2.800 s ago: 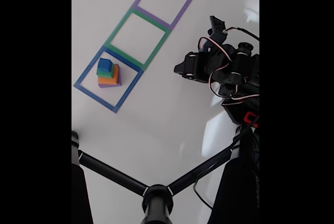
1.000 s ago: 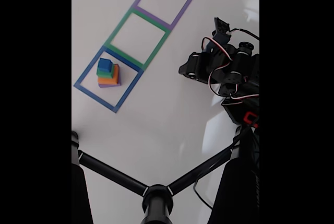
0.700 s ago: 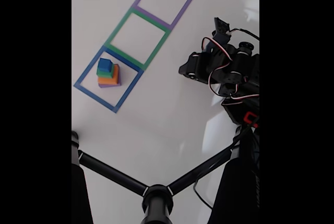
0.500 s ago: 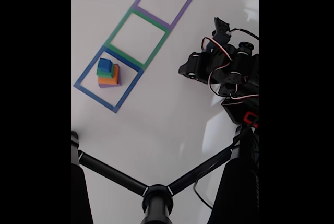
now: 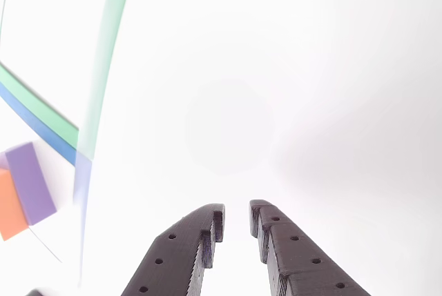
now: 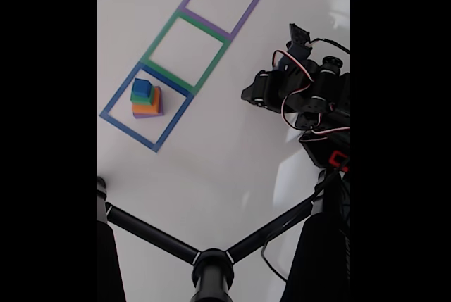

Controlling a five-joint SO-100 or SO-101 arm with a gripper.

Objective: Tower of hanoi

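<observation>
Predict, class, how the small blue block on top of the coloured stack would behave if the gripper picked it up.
The blue block looks rigid and flat-sided, so it probably would not roll. It looks small, so it is likely light. Sitting loose atop the stack, a careless nudge might slide it off or shift the blocks beneath.

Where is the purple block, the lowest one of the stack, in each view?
Other view: the purple block is at the left edge, beside an orange block.
Fixed view: it is the bottom of the stack, inside the blue square, left of centre.
Shared landmark: the green square, which borders the blue one.
</observation>
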